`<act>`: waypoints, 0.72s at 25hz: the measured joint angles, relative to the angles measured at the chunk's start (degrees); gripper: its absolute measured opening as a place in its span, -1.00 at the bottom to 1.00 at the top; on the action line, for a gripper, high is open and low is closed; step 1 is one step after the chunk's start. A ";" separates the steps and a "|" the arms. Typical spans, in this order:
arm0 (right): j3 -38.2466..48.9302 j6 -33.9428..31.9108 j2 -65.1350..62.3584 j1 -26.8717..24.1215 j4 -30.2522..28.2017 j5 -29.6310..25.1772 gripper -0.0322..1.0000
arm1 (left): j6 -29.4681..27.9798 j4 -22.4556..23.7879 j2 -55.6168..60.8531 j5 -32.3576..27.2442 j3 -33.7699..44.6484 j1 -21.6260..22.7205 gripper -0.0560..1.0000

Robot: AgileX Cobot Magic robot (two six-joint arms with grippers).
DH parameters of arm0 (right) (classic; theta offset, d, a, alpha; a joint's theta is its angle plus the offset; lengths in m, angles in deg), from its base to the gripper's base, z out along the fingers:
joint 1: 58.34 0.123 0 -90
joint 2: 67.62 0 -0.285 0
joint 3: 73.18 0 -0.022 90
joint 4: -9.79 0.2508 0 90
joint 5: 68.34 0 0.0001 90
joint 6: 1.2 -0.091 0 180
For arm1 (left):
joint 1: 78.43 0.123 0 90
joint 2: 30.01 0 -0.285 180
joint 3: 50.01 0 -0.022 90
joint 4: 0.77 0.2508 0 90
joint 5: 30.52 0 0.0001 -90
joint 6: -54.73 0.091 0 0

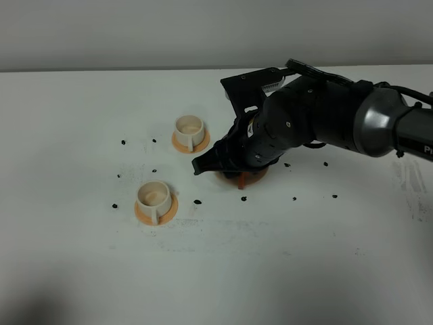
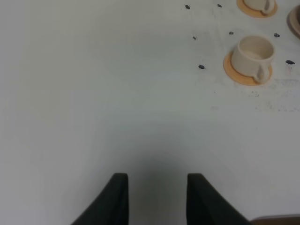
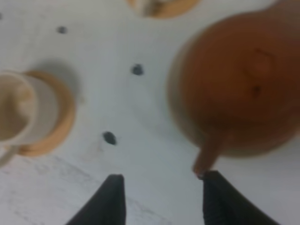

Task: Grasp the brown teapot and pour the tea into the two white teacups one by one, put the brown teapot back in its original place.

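One reddish-brown teapot, squat, round, stick-handled

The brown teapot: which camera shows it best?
The right wrist view: the brown teapot fills it, body and stick handle, though blurred. In the exterior high view the arm hides most; the left wrist view, at most an edge.

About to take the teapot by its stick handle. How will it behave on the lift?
The brown teapot looks like rigid clay: probably stiff, chippable. Its round body sits at one end of the stick handle, so it will likely feel nose-heavy and want to twist. The right gripper may slip on that smooth handle.
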State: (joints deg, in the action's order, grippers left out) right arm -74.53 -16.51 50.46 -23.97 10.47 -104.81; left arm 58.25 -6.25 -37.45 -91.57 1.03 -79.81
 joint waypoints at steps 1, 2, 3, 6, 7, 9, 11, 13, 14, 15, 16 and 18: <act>-0.49 -0.26 0.42 -0.26 -0.35 -1.12 -0.22 | 0.00 0.05 0.00 0.00 0.00 0.00 -0.35; -0.87 -0.39 0.75 -0.62 -0.68 -1.68 -0.22 | 0.00 0.17 0.00 0.00 0.00 0.00 -0.35; -1.11 -0.62 0.94 -0.81 -0.68 -2.09 -0.22 | 0.00 0.17 0.00 0.00 0.00 0.00 -0.35; -1.40 -0.67 1.14 -1.38 -0.68 -2.16 -0.22 | 0.00 0.17 0.00 0.00 0.00 0.00 -0.35; -1.64 -0.69 1.21 -1.66 -0.28 -2.02 -0.22 | 0.00 0.17 0.00 0.00 0.00 0.00 -0.35; -2.29 -0.69 1.90 -2.55 0.12 -2.16 -0.22 | 0.00 0.17 0.00 0.00 0.00 0.00 -0.35; -3.47 -0.69 3.14 -3.14 0.45 -3.23 -0.22 | 0.00 0.17 0.00 0.00 0.00 0.00 -0.35; -5.24 -0.69 4.65 -3.40 0.66 -4.92 -0.21 | 0.00 0.17 0.00 0.05 0.00 0.00 -0.35; -6.41 -0.69 5.22 -3.40 0.81 -6.00 -0.21 | 0.00 0.18 0.00 0.05 0.00 0.00 -0.35; -7.48 -0.69 5.82 -3.40 0.87 -7.34 -0.19 | 0.00 0.18 0.00 0.05 0.00 0.00 -0.35; -8.88 -0.74 6.38 -3.40 0.87 -8.65 -0.18 | 0.00 0.18 0.00 0.05 0.00 0.00 -0.35; -11.45 -0.74 7.35 -3.40 0.92 -12.14 -0.17 | 0.00 0.18 0.00 0.05 0.00 0.00 -0.35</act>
State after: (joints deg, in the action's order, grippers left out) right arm -85.97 -17.24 57.81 -27.37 11.38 -116.95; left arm 58.25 -6.06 -37.45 -91.52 1.03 -79.81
